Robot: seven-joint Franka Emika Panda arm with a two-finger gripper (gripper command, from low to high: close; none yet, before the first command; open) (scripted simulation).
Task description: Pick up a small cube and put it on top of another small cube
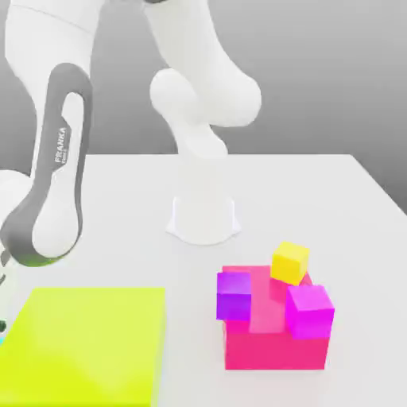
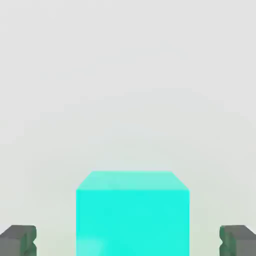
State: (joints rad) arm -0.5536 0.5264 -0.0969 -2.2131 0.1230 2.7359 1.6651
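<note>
The small cube (image 2: 132, 212), plain cyan, sits on the pale table between my fingertips (image 2: 17, 240) in the hand view. My gripper (image 2: 127, 241) straddles it with a gap on each side, so the fingers stand open and apart from its faces. Another small cube (image 1: 234, 295), violet-purple, rests on the left corner of a big pink-red block (image 1: 274, 346) in the exterior view. My arm (image 1: 52, 191) reaches down at that view's left edge, far to the left of the violet cube.
A yellow cube (image 1: 290, 262) and a bright magenta cube (image 1: 310, 311) also sit on the pink-red block. A large flat yellow-green block (image 1: 83, 346) lies at the exterior view's lower left, beside my arm. The robot base (image 1: 203, 219) stands mid-table.
</note>
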